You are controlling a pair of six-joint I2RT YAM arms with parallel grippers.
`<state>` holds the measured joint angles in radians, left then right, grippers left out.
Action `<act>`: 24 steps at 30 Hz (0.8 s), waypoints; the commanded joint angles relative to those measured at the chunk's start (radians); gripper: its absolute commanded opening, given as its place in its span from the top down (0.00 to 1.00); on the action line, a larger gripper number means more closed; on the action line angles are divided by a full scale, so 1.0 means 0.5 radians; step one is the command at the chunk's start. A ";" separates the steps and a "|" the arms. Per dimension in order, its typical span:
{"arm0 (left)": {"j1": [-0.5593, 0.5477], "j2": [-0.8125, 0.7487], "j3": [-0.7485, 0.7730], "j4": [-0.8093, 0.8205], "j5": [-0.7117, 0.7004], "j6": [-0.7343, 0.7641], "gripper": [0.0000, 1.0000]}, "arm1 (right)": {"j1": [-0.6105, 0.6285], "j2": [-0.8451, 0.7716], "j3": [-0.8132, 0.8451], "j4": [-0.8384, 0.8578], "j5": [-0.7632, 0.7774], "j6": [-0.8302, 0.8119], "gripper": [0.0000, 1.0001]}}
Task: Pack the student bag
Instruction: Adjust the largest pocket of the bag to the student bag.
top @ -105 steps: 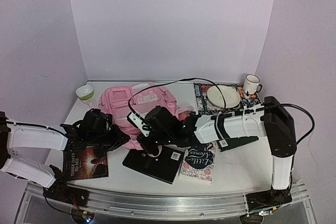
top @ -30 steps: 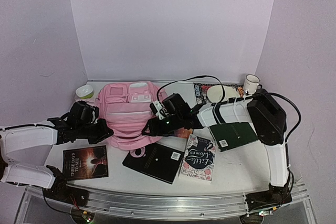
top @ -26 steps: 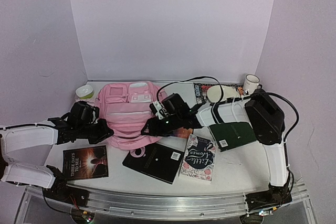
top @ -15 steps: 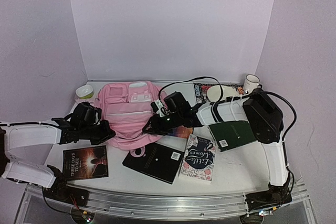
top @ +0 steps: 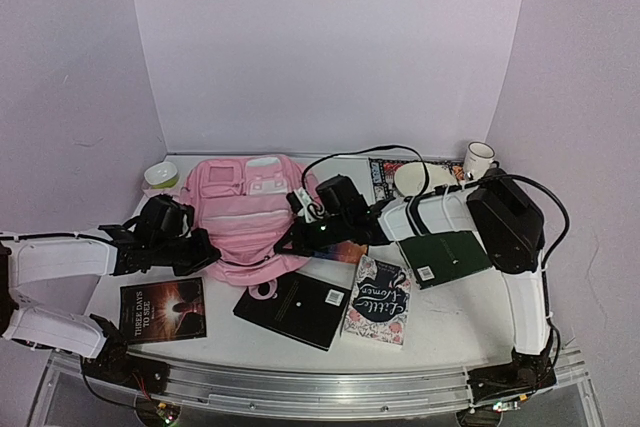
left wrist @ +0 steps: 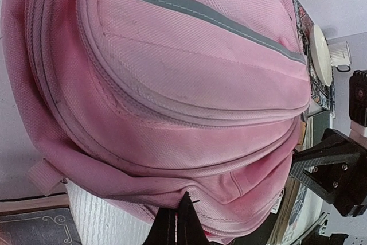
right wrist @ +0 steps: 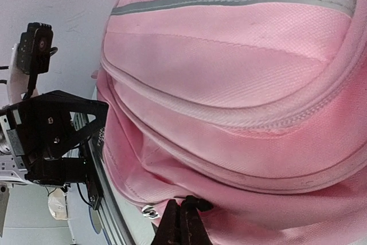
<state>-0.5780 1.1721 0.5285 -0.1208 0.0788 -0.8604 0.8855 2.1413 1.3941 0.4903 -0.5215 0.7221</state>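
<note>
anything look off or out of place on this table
Nothing looks spilled or damaged. One oddity: the plate sits on top of a patterned book at the back right, pinning it down. The black book in front of the bag lies askew to the table edge.

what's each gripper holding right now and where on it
The student bag, by both: the left gripper pinches fabric at its near left edge, the right gripper pinches fabric at its near right edge, beside a zip pull.
</note>
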 commanded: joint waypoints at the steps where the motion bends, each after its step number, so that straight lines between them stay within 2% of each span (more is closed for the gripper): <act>1: -0.044 -0.038 0.034 0.204 0.102 0.048 1.00 | 0.048 -0.180 -0.035 0.142 -0.114 -0.063 0.99; 3: -0.044 -0.036 0.037 0.205 0.111 0.059 1.00 | 0.047 -0.167 -0.033 0.134 -0.102 -0.061 0.89; 8: -0.043 -0.065 0.043 0.196 0.103 0.077 1.00 | 0.048 -0.149 -0.018 0.011 0.061 -0.088 0.77; 10: -0.043 -0.089 0.034 0.189 0.082 0.070 1.00 | 0.048 -0.181 -0.046 -0.061 0.141 -0.117 0.68; 18: -0.043 -0.046 0.026 0.183 0.075 0.071 1.00 | 0.048 -0.383 -0.226 -0.177 0.308 -0.185 0.54; 24: -0.043 -0.018 0.042 0.185 0.107 0.090 1.00 | 0.048 -0.268 -0.141 -0.203 0.279 -0.177 0.50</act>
<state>-0.5903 1.1601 0.5285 -0.1047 0.1033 -0.8366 0.9099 2.0023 1.2868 0.4192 -0.3827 0.6463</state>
